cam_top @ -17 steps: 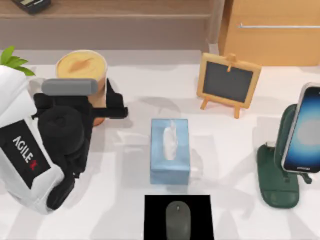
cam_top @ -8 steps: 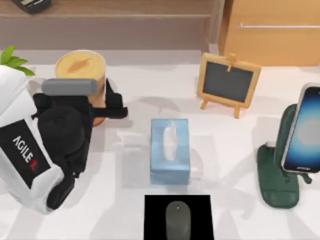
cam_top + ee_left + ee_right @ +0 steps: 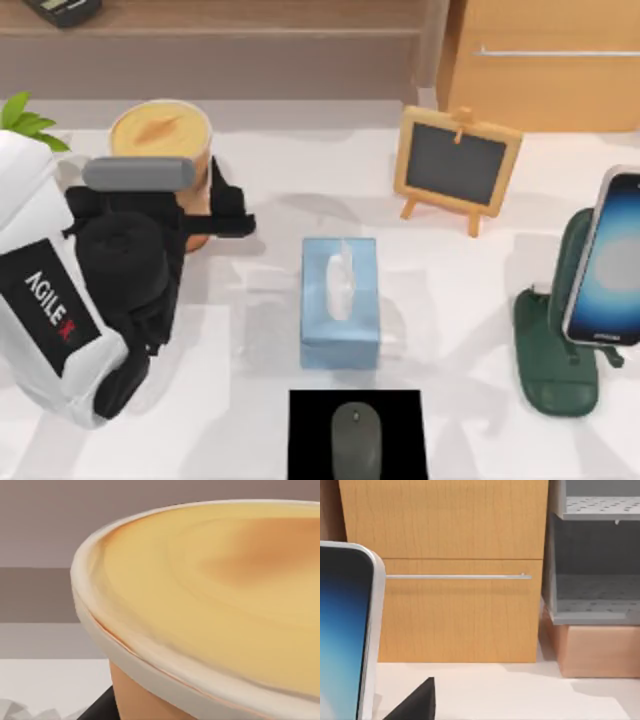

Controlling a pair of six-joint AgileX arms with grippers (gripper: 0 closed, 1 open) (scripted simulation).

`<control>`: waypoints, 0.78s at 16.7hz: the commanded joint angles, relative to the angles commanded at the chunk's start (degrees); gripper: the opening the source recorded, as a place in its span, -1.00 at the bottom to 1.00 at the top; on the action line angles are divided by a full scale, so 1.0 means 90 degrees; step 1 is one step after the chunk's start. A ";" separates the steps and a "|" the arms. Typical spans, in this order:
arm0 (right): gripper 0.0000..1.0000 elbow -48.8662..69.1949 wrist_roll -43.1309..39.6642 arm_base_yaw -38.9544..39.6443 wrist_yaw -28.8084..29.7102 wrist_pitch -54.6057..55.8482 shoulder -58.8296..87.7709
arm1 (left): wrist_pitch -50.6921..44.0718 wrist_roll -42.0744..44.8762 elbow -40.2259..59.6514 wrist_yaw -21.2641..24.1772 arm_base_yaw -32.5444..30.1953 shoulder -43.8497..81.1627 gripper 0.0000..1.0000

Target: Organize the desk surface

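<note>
The white AgileX left arm [image 3: 45,300] reaches in from the left edge of the broad white bench [image 3: 250,340], its black wrist bent over so the left end effector [image 3: 205,205] sits against the tan paper cup with a cream lid [image 3: 160,135]. Black fingers [image 3: 228,205] show on the side of the cup that faces the pale blue tissue box [image 3: 340,300]; how far they are spread, and whether they grip the cup, I cannot tell. From the left wrist camera the lid [image 3: 210,605] looms very close.

The tissue box stands mid-bench. Nearer the front edge from it lies a grey mouse [image 3: 356,440] on a small black square mat [image 3: 305,420]. Behind and to the right of the box stands a little wood-framed chalkboard easel [image 3: 458,165]. Further right, a smartphone [image 3: 608,260] leans in a dark green stand [image 3: 550,350].
</note>
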 joint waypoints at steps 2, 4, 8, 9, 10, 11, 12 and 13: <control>1.00 0.0000 0.0000 0.0000 0.0000 0.0000 0.0000 | -0.0018 0.0010 -0.0009 -0.0001 -0.0009 -0.0027 -1.00; 1.00 0.0000 0.0000 0.0000 0.0000 0.0000 0.0000 | -0.0094 0.0010 -0.0012 -0.0002 -0.0009 -0.0107 -1.00; 1.00 0.0000 0.0000 0.0000 0.0000 0.0000 0.0000 | -0.0243 0.0011 -0.0019 -0.0004 -0.0009 -0.0265 -1.00; 1.00 0.0000 0.0000 0.0000 0.0000 0.0000 0.0000 | -0.0281 0.0012 -0.0021 -0.0004 -0.0008 -0.0305 -1.00; 1.00 0.0000 0.0000 0.0000 0.0000 0.0000 0.0000 | -0.0311 0.0012 -0.0021 -0.0006 -0.0010 -0.0333 -1.00; 1.00 0.0000 0.0000 0.0000 0.0000 0.0000 0.0000 | -0.0311 0.0012 -0.0021 -0.0006 -0.0010 -0.0333 -1.00; 1.00 0.0000 0.0000 0.0000 0.0000 0.0000 0.0000 | -0.0311 0.0012 -0.0021 -0.0006 -0.0010 -0.0333 -1.00; 1.00 0.0000 0.0000 0.0000 0.0000 0.0000 0.0000 | -0.0296 0.0022 -0.0013 -0.0008 -0.0010 -0.0304 -1.00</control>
